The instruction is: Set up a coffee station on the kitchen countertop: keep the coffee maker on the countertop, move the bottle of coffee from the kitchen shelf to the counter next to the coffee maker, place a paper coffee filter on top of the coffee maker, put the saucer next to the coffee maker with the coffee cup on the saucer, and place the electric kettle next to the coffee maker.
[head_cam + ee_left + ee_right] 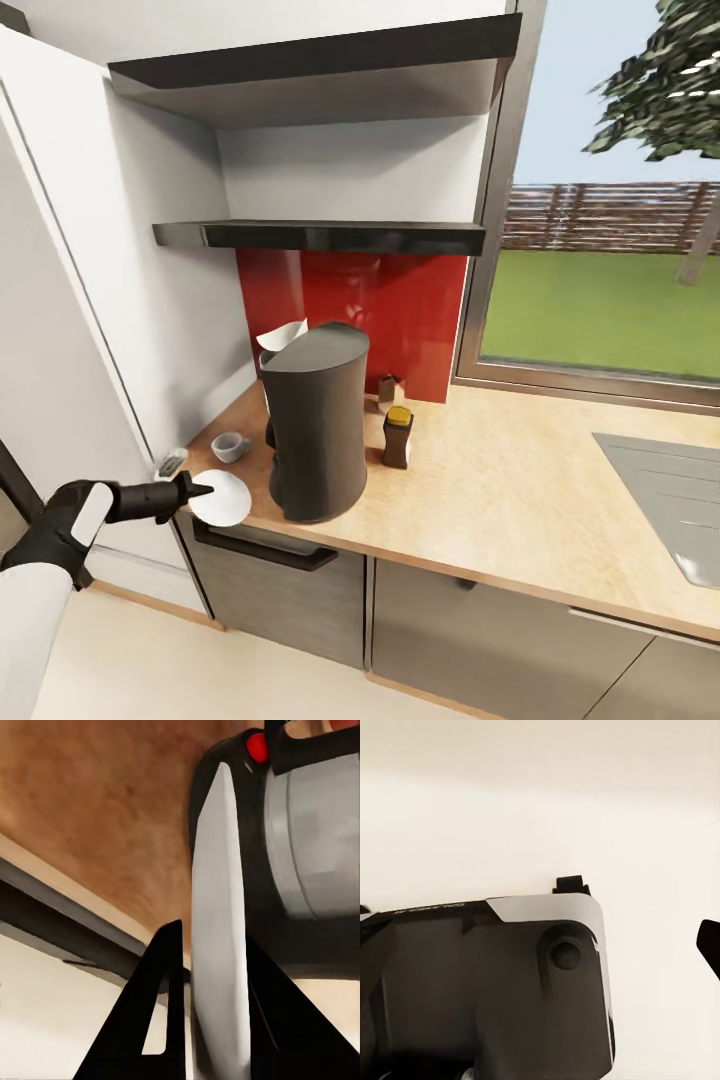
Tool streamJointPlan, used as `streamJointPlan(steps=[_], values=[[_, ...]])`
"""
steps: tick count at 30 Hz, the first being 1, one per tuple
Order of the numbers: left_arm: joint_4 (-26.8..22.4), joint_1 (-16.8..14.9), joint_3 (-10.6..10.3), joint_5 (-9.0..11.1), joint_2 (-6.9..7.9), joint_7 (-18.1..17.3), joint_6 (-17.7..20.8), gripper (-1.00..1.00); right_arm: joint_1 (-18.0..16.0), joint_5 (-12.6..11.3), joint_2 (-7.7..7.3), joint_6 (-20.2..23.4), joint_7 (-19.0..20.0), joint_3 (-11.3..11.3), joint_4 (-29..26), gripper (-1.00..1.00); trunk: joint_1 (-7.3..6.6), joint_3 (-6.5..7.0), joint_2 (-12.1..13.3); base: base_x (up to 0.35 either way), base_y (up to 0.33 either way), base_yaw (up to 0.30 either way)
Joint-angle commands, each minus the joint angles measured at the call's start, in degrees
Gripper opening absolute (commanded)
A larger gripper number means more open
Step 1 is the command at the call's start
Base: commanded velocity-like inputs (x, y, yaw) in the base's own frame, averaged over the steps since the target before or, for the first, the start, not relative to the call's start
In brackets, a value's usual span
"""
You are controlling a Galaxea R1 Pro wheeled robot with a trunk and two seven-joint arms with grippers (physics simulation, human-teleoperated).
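Saucer point(222, 498) in left gripper point(200, 491), overhanging countertop point(500, 490) edge

No legible text, label or number on any surface.

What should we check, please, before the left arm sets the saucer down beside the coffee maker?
1. Grip on saucer: left gripper clamps its rim, a finger on each face: ok.
2. Saucer attitude: tilted, overhanging the kitchen countertop edge: not ok yet.
3. Landing spot: bare wood between coffee cup and coffee maker; whether wide enough: cannot tell.
4. Coffee cup upright on the counter: ok.
5. Bottle of coffee beside the coffee maker: ok.
6. Right gripper state: cannot tell.
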Motion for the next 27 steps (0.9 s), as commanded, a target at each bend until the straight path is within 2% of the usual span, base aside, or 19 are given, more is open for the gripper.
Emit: streamJointPlan(steps=[1, 6, 12, 16, 18, 22, 27], values=[[-0.01, -0.06, 0.21, -0.42, -0.54, 0.34, 0.16, -1.00, -0.04, -0.57, -0.04, 0.26, 0.10, 0.48, -0.07, 1.00, 0.04, -0.13, -0.13, 0.103, 0.000, 0.000], [-0.01, 0.11, 0.15, -0.41, -1.59, 2.07, 0.01, -1.00, -0.04, -0.37, -0.04, 0.28, 0.08, 0.48, 0.02, 1.00, 0.04, -0.13, -0.13, 0.222, 0.000, 0.000], [-0.01, 0.14, 0.18, -0.41, -1.02, 2.20, -0.04, -1.00, -0.04, -0.22, -0.11, 0.34, 0.00, 0.48, 0.11, 1.00, 0.04, -0.13, -0.13, 0.046, 0.000, 0.000], [-0.01, 0.28, 2.56, -0.50, -0.83, 2.28, -0.15, -1.00, -0.04, -0.22, -0.12, 0.35, -0.04, 0.48, 0.14, 1.00, 0.04, -0.13, -0.13, 0.006, 0.000, 0.000], [-0.01, 0.37, 3.04, -0.64, -0.81, 2.29, -0.17, -1.00, 0.08, -0.17, -0.18, 0.38, -0.07, 0.48, 0.18, 1.00, 0.04, -0.13, -0.13, 0.086, 0.000, 0.000], [0.22, 0.48, 3.33, -0.94, -0.80, 2.29, -0.25, -1.00, 0.81, 0.12, -0.28, 0.62, -0.09, 0.60, 0.21, 1.00, 0.04, -0.13, -0.13, 0.230, 0.000, 0.000], [0.67, 0.49, 3.33, -1.08, -0.92, 2.29, -0.27, -1.00, 1.50, 0.23, -0.23, 0.69, -0.02, 0.65, 0.21, 1.00, 0.04, -0.13, -0.13, 0.062, 0.000, 0.000]])
